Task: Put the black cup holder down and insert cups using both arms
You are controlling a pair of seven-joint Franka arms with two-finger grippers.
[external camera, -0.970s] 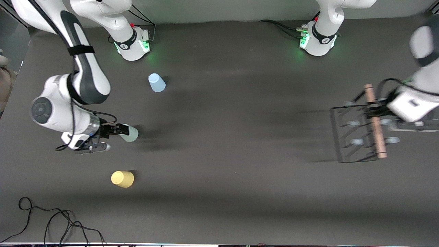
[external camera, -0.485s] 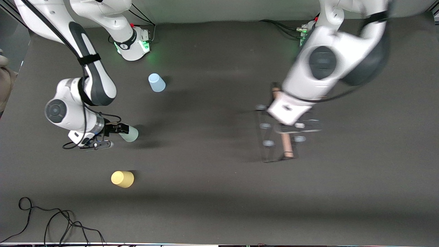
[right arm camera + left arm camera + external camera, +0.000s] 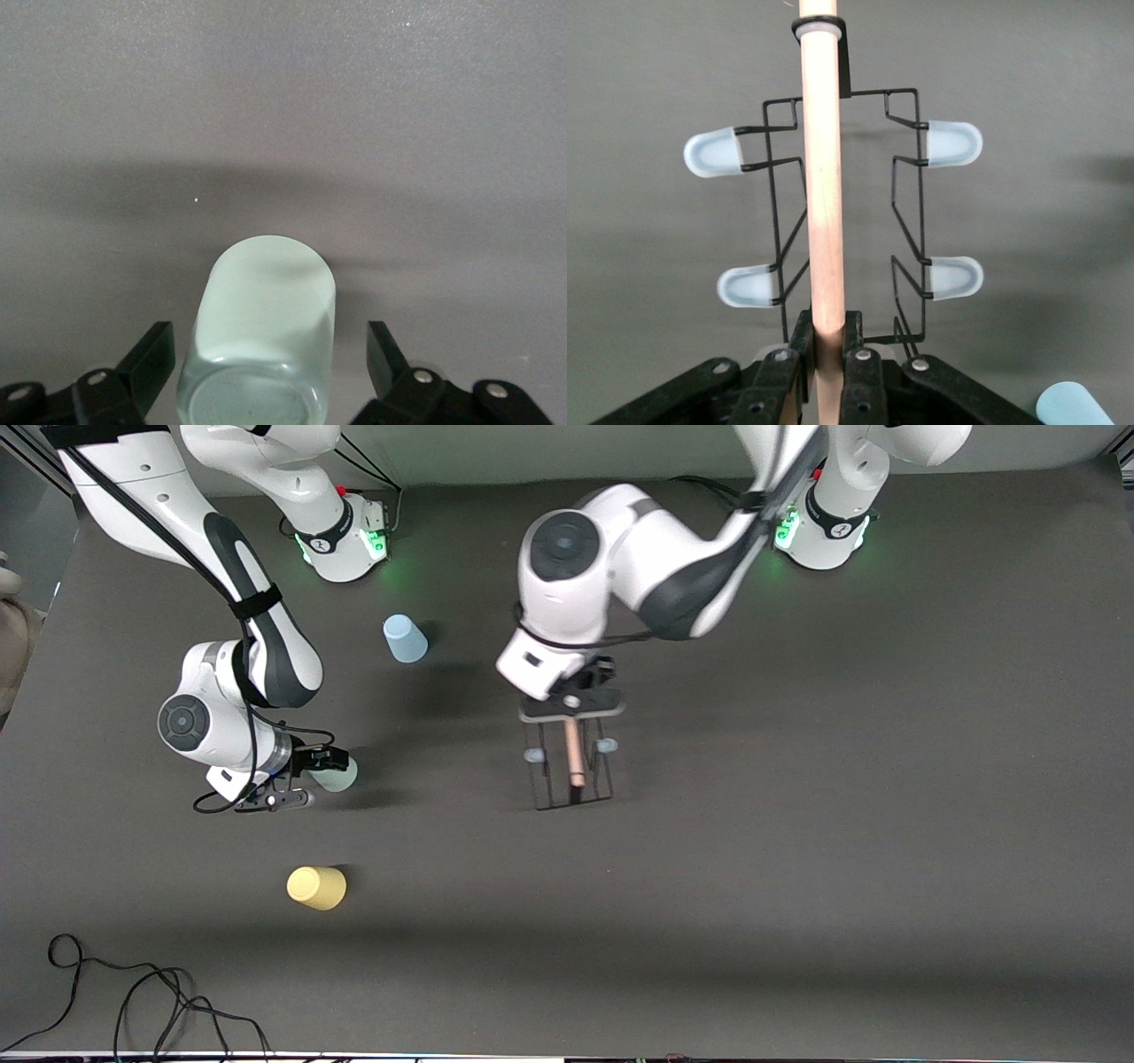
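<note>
The black cup holder [image 3: 570, 760] has travelled a long way in the last second: it was out at the left arm's end of the surface [image 3: 797, 886], and now it is in the middle, carried there by the left arm, which has swung across from its base. The left gripper [image 3: 571, 707] has its fingers [image 3: 855, 372] clamped tight on the light wooden rod [image 3: 822, 177] at the top of the rack. In the left wrist view four prongs with pale translucent tips [image 3: 713, 152] stick out to either side of the rod, all of them bare. Whether the rack's base touches the surface cannot be told.

The right arm has shifted only slightly, its elbow drawing in toward the middle. The right gripper [image 3: 330, 763] is at the pale green cup [image 3: 337, 775], which stands upside down toward the right arm's end of the surface, in the same spot as before. In the right wrist view the fingers [image 3: 146, 363] stand wide, one on each side of the cup with a gap left at both, so the cup is bracketed but not gripped.

The light blue cup [image 3: 405, 638] and the yellow cup [image 3: 316, 887] have not moved. The blue one sits near the right arm's base, farther from the front camera than the green cup; the yellow one sits nearer to that camera. Nothing can be seen inside any of the cups.

A black cable [image 3: 133, 1001] lies looped at the surface's near edge at the right arm's end. No writing can be read anywhere.
</note>
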